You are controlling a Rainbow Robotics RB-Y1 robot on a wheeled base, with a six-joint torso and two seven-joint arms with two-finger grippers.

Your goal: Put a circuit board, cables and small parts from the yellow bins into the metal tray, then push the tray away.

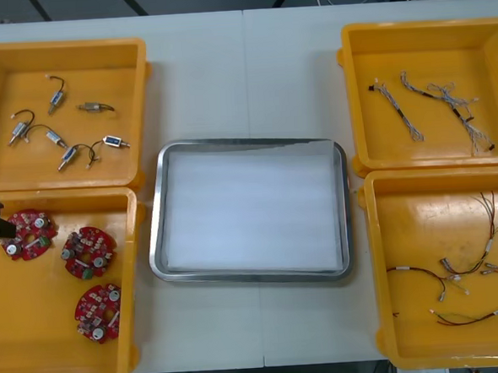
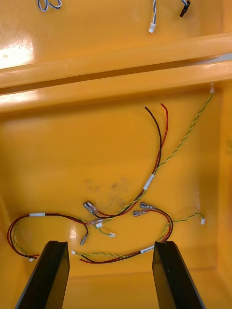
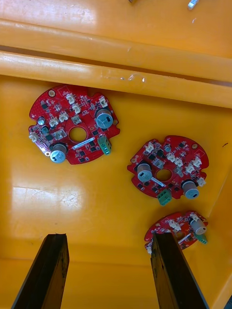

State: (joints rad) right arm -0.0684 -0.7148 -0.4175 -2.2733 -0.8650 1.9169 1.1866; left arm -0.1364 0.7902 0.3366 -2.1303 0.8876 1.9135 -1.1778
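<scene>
Red round boards (image 3: 72, 125) by released left end effector (image 3: 108, 236), wiry cables (image 2: 149, 181) by released right end effector (image 2: 110, 244)

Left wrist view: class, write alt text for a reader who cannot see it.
Three round red circuit boards lie apart on the floor of a yellow plastic bin. The left gripper hovers open above them.

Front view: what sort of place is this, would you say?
Probably an electronics assembly or kitting bench: yellow bins holding sorted circuit boards, cables and small metal parts, set around a metal tray on a light table.
</scene>
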